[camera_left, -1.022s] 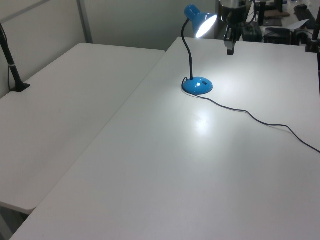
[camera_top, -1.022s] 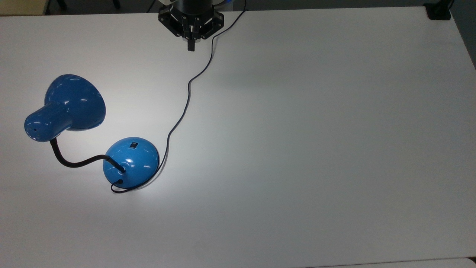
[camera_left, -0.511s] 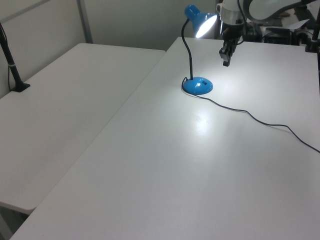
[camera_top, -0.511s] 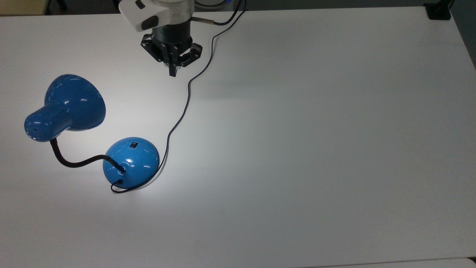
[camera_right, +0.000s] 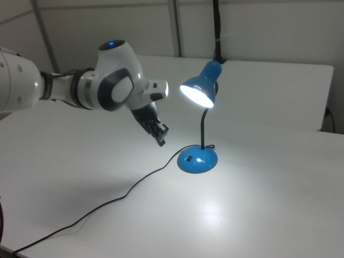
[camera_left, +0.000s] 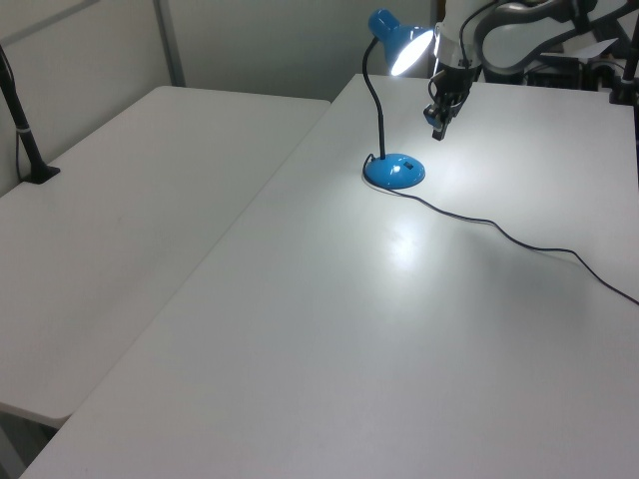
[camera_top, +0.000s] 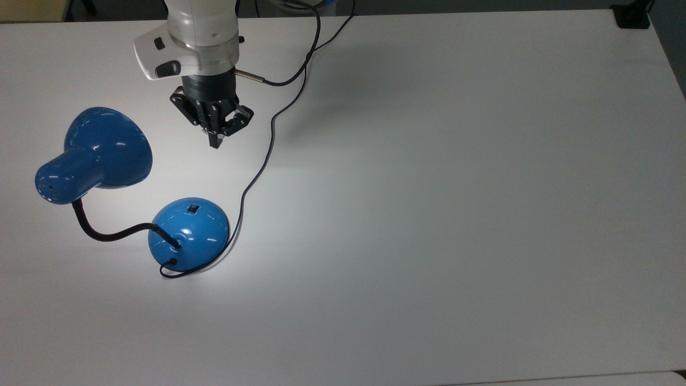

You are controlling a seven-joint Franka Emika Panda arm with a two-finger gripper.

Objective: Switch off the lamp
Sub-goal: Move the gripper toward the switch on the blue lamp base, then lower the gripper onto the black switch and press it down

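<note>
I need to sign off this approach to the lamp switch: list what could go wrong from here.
1. The rocker switch is small on a domed base; the shut gripper could slip off or push the lamp sideways.
2. The cord runs beside the approach path and could snag.

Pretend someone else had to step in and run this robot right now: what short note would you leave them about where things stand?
Gripper: shut, holding nothing, hanging in the air above the table, off the lamp.
Lamp: blue base stands on the table at the top view's left; the shade glows and lights the table, so it is on. The black switch sits on the base's side facing the gripper. The cord runs from the base across the table, passing close by the gripper.
Done: nothing yet; the switch is untouched.
Left: bring the fingertips down onto the switch, press it, and check that the light goes out.
</note>
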